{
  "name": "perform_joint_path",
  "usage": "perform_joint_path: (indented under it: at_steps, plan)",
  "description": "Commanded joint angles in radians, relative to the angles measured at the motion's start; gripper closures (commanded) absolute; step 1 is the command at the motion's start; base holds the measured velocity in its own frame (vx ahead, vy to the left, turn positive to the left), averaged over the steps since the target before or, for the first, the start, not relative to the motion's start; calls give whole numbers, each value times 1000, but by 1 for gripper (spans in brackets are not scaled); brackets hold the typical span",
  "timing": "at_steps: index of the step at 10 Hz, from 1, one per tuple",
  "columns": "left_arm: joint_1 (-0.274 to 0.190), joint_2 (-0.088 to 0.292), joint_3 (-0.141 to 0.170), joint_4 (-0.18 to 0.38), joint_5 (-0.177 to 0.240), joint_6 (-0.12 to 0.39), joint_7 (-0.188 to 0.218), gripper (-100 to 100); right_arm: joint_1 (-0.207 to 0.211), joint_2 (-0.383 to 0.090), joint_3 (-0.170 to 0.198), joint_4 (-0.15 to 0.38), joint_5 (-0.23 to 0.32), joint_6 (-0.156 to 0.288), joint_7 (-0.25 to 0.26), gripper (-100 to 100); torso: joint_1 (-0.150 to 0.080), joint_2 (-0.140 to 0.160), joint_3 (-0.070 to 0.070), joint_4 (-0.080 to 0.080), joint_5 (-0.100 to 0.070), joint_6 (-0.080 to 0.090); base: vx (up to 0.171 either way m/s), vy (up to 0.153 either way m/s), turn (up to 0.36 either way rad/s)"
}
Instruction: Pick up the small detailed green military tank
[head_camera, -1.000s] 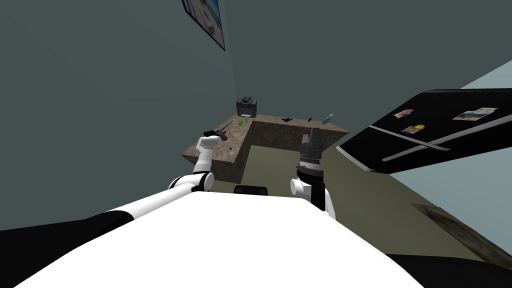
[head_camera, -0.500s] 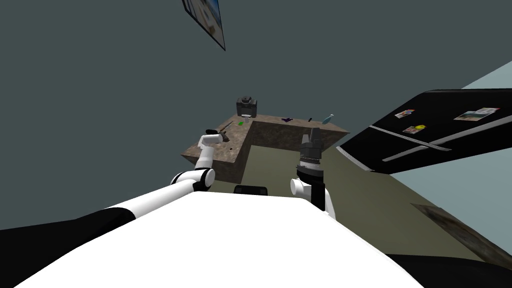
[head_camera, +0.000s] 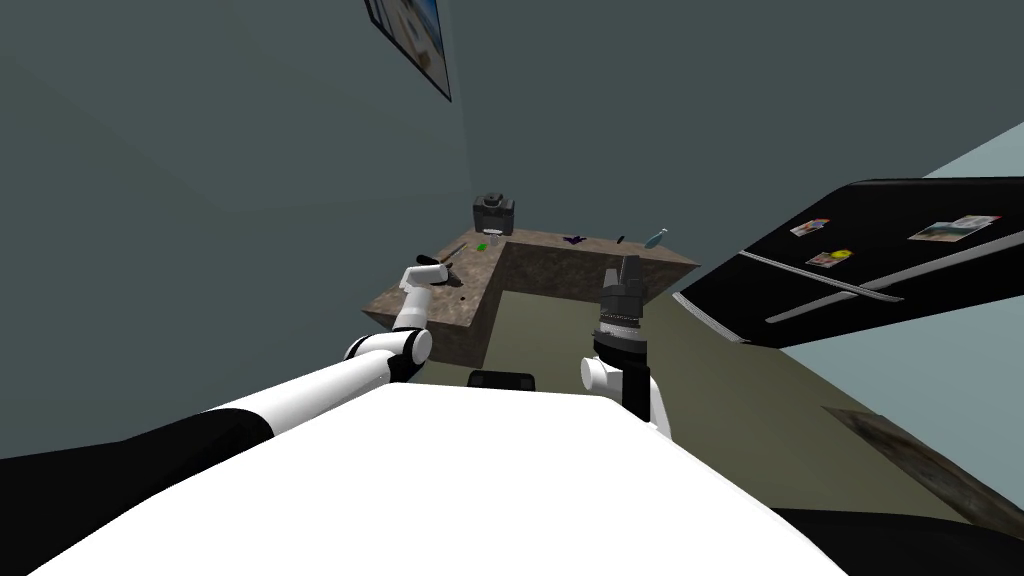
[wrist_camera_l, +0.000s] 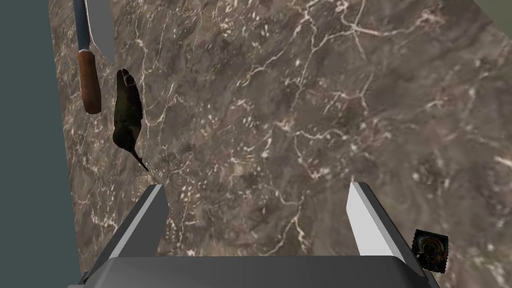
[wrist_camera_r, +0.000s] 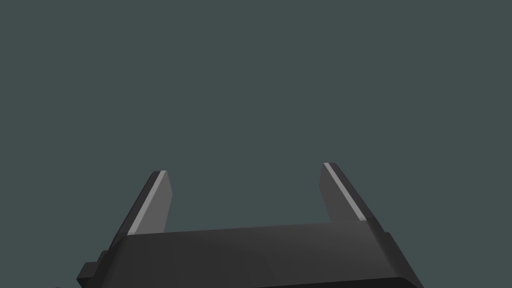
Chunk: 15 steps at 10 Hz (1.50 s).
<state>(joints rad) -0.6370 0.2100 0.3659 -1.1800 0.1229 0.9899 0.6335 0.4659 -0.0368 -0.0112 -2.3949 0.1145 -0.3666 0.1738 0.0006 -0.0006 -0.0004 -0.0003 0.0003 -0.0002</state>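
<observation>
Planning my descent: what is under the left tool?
Under the left tool: bare brown marbled countertop; a dark green bird figure lies outside its open fingers, beside a brown-handled knife. Its dark body hides the rest.

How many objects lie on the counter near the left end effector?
3: a knife and a dark bird figure together beyond one finger; a dark square beside the other. Others may be hidden.
</observation>
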Motion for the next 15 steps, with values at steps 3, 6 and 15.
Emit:
perform_joint_path:
  at_steps: [3,6,15]
  plan:
    - [-36,2,3,51,5,103,21,-100,0,0,0,0,0,0,0,0,0,0,0,0,0,0,8,13,-5]
    - [-77,5,6,116,13,176,43,-100,0,0,0,0,0,0,0,0,0,0,0,0,0,0,10,13,-6]
    - [-144,7,4,248,28,390,82,-100,0,0,0,0,0,0,0,0,0,1,0,0,0,0,6,15,-7]
